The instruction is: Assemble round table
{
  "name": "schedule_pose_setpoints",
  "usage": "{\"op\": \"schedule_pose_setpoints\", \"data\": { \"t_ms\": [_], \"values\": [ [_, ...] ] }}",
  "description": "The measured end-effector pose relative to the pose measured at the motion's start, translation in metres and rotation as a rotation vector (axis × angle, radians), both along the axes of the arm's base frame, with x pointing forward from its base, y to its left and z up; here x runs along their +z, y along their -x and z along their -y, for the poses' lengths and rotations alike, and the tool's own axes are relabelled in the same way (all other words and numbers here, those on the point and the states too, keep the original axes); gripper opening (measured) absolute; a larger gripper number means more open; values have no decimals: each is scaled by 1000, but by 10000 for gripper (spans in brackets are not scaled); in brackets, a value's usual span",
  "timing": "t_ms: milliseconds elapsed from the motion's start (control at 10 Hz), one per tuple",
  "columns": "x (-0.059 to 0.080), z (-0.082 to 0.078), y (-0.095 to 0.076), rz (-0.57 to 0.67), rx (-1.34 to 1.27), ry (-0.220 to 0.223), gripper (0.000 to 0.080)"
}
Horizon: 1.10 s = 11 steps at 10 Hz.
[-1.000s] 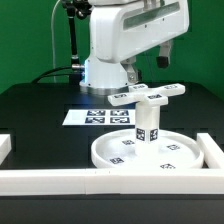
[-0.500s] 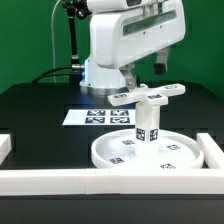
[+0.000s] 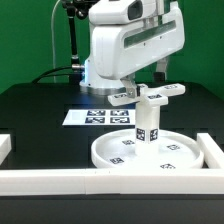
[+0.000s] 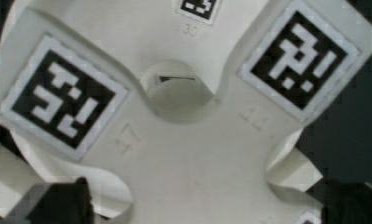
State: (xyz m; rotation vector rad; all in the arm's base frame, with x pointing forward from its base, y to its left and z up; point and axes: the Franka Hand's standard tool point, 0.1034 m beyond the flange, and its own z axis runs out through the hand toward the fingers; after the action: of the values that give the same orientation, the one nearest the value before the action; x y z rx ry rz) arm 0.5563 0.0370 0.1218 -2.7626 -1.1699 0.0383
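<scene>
I see the disc (image 3: pixel 165 155) lying on the table (image 3: pixel 40 110) beside the rails (image 3: pixel 100 180). The leg (image 3: pixel 148 125) stands upright on it, and the base (image 3: pixel 150 95) sits on the leg. My gripper (image 4: pixel 209 197) hangs over the base, fingers (image 4: pixel 62 198) spread wide, holding nothing.

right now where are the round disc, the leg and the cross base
round disc (image 3: pixel 101 151), exterior view, bare rim on the view's left
leg (image 3: pixel 147 124), exterior view, tagged front face, upright on the disc
cross base (image 3: pixel 150 96), exterior view, hub atop the leg
</scene>
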Motion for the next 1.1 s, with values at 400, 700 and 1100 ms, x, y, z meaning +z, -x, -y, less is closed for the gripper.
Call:
{"op": "schedule_pose_setpoints", "data": {
  "t_ms": [400, 700, 1100],
  "values": [
    [-9, 5, 4, -17, -6, 1, 649],
    [-10, 3, 4, -20, -15, 2, 525],
    [-10, 4, 4, -20, -17, 2, 439]
  ]
}}
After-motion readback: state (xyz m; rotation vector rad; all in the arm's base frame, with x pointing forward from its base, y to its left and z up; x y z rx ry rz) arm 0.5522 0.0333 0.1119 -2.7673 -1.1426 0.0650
